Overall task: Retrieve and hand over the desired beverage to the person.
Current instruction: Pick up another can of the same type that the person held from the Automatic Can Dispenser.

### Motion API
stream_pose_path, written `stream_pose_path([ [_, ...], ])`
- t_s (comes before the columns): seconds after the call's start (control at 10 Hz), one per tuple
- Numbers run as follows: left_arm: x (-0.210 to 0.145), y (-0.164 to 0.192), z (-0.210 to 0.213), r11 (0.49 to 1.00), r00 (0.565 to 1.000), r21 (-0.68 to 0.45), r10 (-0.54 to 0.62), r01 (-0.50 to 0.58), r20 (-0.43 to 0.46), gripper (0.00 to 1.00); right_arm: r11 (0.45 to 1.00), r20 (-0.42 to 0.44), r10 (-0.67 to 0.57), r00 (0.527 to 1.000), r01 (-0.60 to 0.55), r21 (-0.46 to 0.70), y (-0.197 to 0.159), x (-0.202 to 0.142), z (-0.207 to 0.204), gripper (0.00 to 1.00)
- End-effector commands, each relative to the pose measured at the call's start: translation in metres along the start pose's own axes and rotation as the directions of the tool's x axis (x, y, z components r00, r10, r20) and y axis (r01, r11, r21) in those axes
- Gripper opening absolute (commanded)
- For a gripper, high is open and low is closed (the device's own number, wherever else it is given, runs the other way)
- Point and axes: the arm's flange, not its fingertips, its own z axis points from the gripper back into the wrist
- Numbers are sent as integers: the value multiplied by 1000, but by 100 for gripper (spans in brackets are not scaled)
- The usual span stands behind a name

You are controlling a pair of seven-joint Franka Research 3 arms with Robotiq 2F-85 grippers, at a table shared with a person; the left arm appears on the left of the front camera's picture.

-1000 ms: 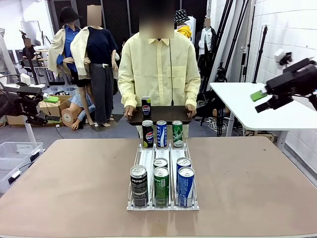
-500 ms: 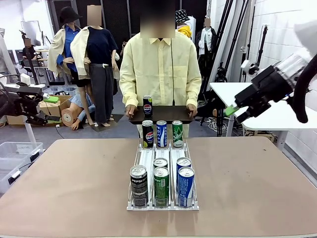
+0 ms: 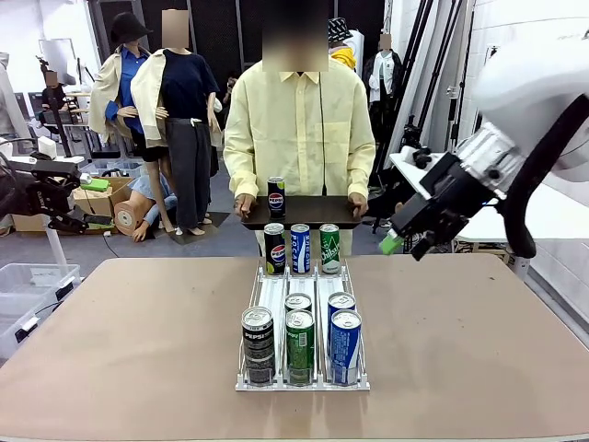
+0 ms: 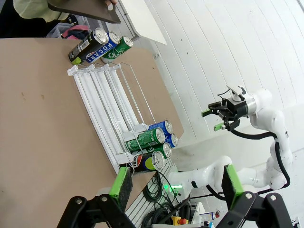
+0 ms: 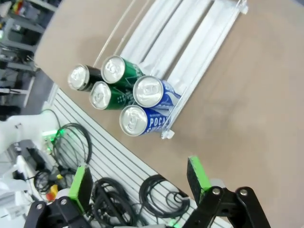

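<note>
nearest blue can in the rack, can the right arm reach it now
Probably yes: the right gripper hangs open, nothing between it and the nearest blue can, its outer side free.

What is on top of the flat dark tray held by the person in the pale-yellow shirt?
One upright black Pepsi can stands near the left end of the flat dark tray. The rest looks bare, though seen almost edge-on.

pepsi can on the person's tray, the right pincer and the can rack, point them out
pepsi can [image 3: 276, 196], front view, on its label
right pincer [image 3: 406, 248], front view, midway between its fingertips
can rack [image 3: 271, 293], front view, on a bare white lane
</note>
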Motion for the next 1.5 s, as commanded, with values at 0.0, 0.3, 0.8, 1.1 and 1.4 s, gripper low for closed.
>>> stream_pose_path([
  [0.0, 1, 0, 1, 1000, 1000, 2, -1, 1, 8, 100, 995, -40, -19, 999, 15, -98, 11, 14, -14, 100],
  [0.3, 1, 0, 1, 1000, 1000, 2, -1, 1, 8, 100, 978, -79, -20, 997, 3, -207, 31, 31, -48, 100],
  [0.8, 1, 0, 1, 1000, 1000, 2, -1, 1, 8, 100, 976, -159, -18, 987, -16, -216, 54, 41, -96, 100],
  [1.1, 1, 0, 1, 1000, 1000, 2, -1, 1, 8, 100, 973, -247, 0, 969, -56, -223, 70, 33, -113, 100],
  [1.4, 1, 0, 1, 1000, 1000, 2, -1, 1, 8, 100, 961, -282, -24, 959, -56, -271, 72, 23, -132, 100],
])
